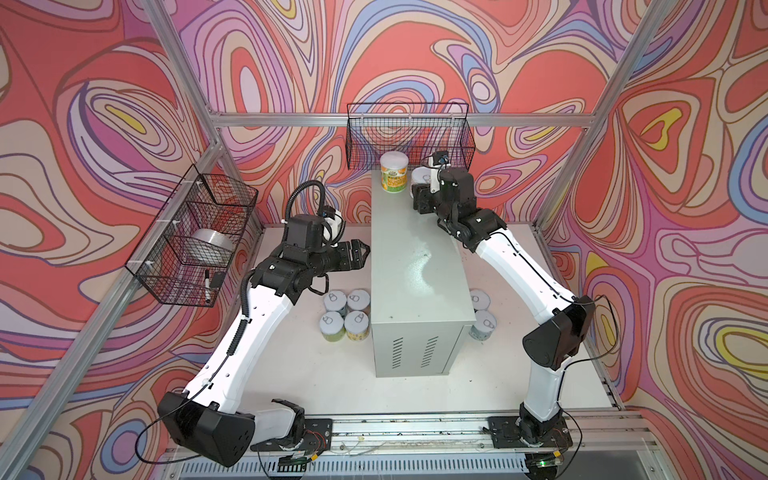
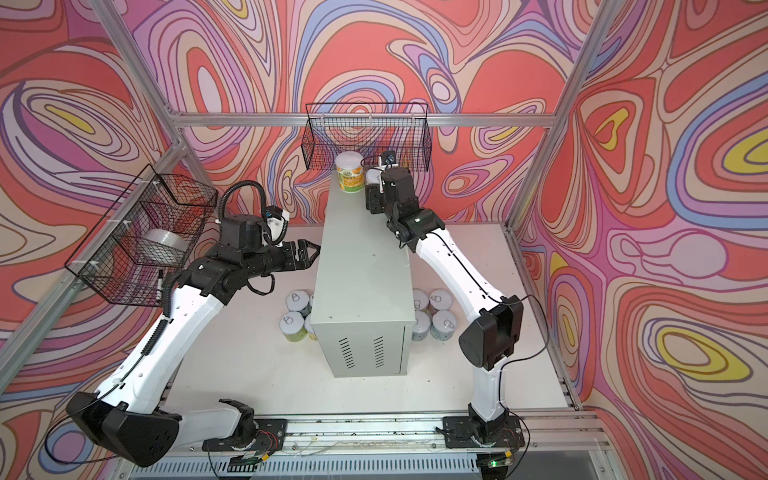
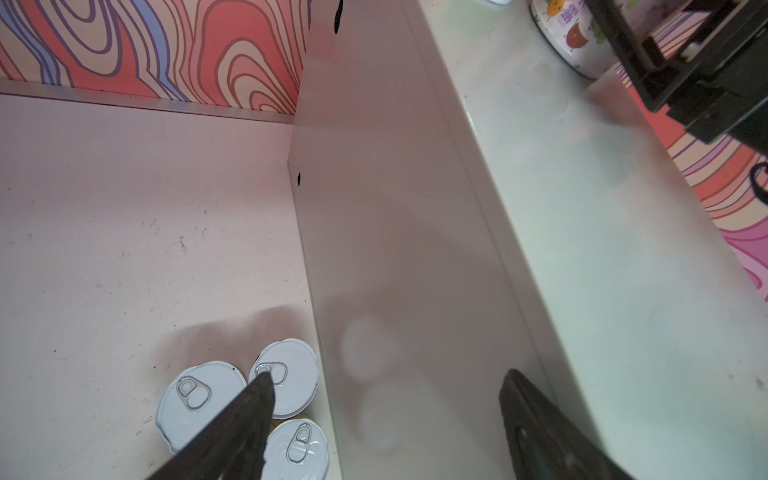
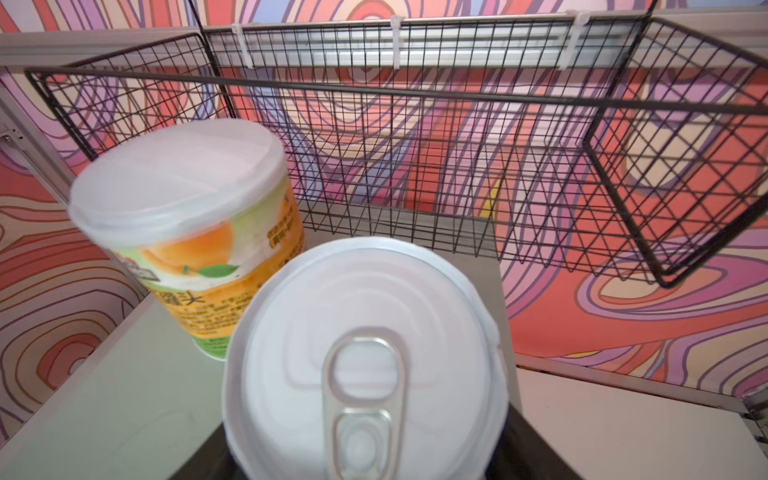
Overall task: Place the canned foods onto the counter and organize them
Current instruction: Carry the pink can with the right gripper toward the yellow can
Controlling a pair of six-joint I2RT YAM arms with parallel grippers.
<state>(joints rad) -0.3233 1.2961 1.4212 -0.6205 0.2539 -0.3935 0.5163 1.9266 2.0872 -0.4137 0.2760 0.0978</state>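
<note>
Orange-labelled can (image 4: 195,249) stands just beside the pull-tab can (image 4: 365,353) the right gripper (image 1: 420,185) pinches; a nudge could topple it; left gripper (image 1: 362,254) spread, empty.

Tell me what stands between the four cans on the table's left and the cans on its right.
The counter stands between the left cans and the right cans; both top views show it.

Walls (image 1: 104,124) with red, pink and purple swirls stand around a white surface (image 1: 311,374). The back basket (image 1: 409,133) and the left basket (image 1: 178,286), of black wire, hang on aluminium frame bars (image 1: 291,119).
</note>
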